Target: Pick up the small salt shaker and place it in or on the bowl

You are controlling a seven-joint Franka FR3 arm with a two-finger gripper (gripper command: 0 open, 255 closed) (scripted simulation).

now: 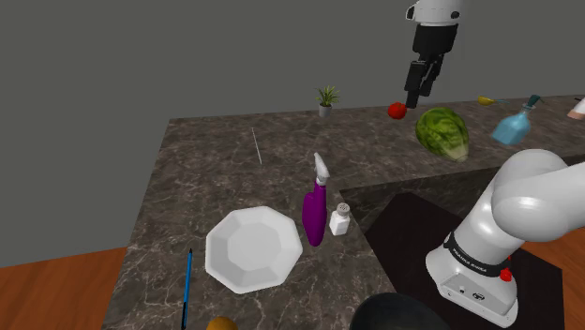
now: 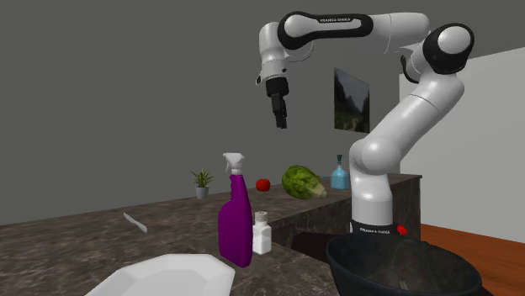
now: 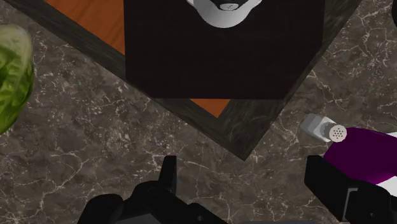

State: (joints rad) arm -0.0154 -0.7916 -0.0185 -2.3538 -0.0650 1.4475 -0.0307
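The small white salt shaker [image 1: 339,219] stands upright on the dark marble counter, right beside a purple spray bottle [image 1: 315,211]. A white octagonal bowl [image 1: 253,249] lies just past the bottle toward the shoulder view's left. My gripper [image 1: 417,89] hangs open and empty, high above the counter, between the lettuce and the shaker. In the second exterior view the gripper [image 2: 280,118] is far above the shaker [image 2: 262,234] and the white bowl [image 2: 168,277]. In the wrist view the shaker [image 3: 324,129] lies beyond one finger of the gripper [image 3: 245,184].
A dark round bowl [image 2: 404,265] sits by the stand. A lettuce [image 1: 442,131], tomato [image 1: 397,111], small potted plant [image 1: 326,99] and blue bottle [image 1: 514,124] line the far counter. A knife [image 1: 256,145] and a blue pen [image 1: 187,277] lie on the marble.
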